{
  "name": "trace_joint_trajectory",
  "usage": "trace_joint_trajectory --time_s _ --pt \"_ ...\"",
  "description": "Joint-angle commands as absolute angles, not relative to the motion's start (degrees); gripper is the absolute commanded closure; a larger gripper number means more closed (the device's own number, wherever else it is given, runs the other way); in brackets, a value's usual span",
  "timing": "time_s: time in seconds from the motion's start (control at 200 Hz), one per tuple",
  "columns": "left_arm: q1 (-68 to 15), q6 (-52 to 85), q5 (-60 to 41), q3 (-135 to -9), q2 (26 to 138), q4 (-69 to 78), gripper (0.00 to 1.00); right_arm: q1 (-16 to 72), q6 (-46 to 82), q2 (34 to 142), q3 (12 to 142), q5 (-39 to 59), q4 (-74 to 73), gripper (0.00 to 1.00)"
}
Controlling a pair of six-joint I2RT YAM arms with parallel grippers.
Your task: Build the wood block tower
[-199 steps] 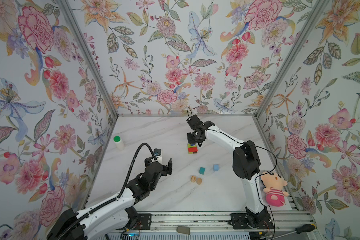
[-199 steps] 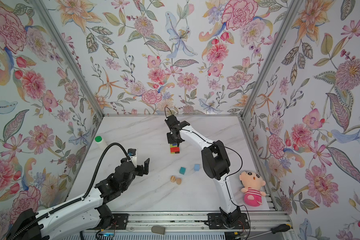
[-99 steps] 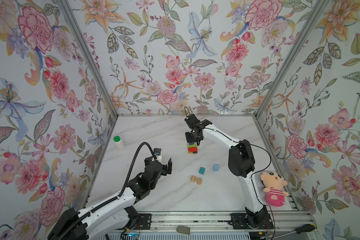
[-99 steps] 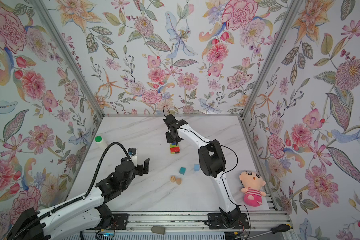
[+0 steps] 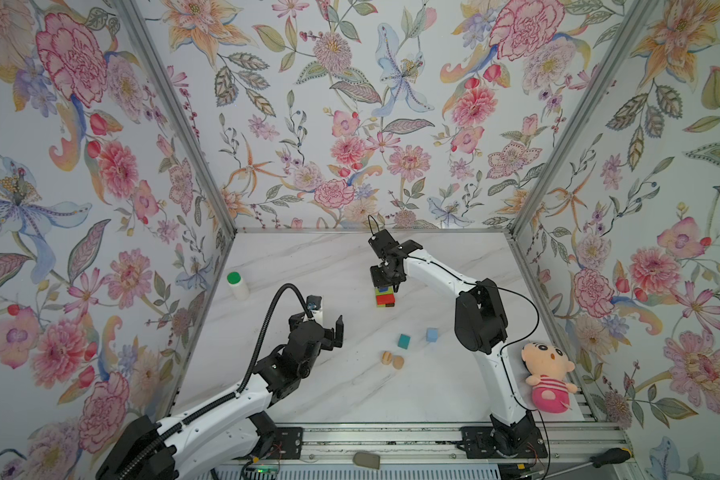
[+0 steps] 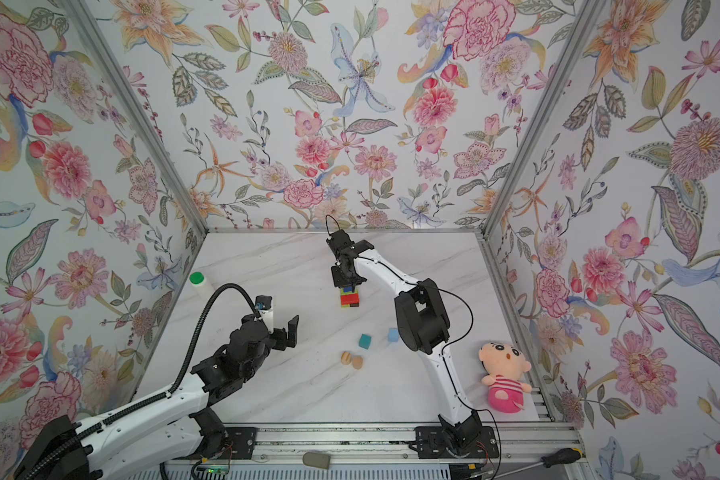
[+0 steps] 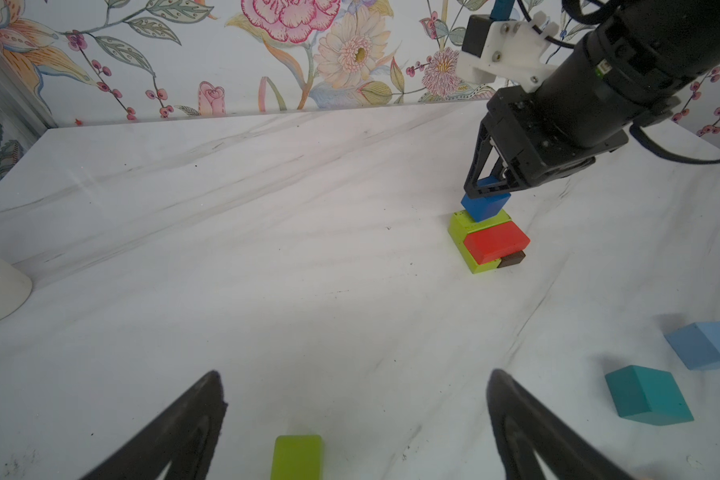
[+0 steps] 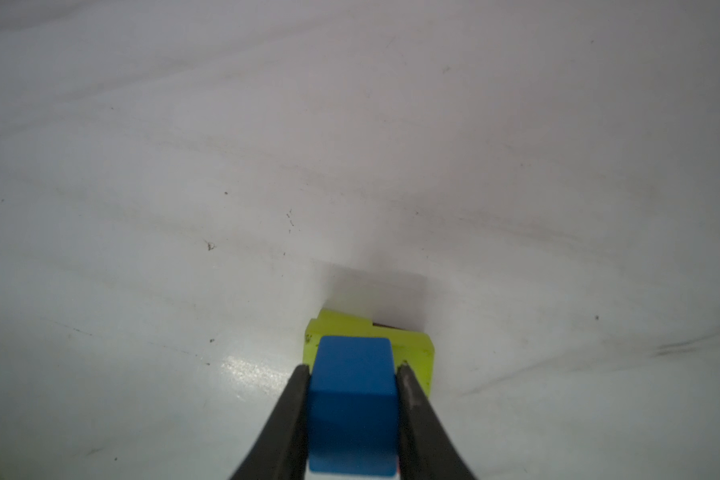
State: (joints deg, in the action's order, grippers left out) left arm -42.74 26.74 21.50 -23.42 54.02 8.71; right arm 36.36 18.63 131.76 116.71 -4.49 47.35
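Right gripper [image 8: 353, 370] clamped on 1 blue block [image 7: 485, 208], tower [image 7: 491, 245] directly beneath. Risk: block looks off-centre; release may tip it. Left gripper [image 7: 355, 374] wide open, empty.

Bright even light, soft shadows, wrist blur

White shells and black joints covered the left arm [image 5: 225, 409] and right arm [image 5: 433, 272]. A ribbed black hose [image 5: 287, 286] arched over the left. Its fingers [image 7: 175, 432] were black and tapered.
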Motion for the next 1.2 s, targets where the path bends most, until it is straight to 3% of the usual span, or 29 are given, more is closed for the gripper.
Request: trace_joint_trajectory --time_s 0.0,1.196 --pt "-41.8 25.9 21.1 -22.5 54.0 9.6 0.01 36.7 18.7 133.0 118.3 -4.1 48.8 0.71" --pt "-40.5 26.1 20.4 -21.7 52.8 9.0 0.01 37.4 19.9 133.4 118.3 -5.7 49.2 0.7"
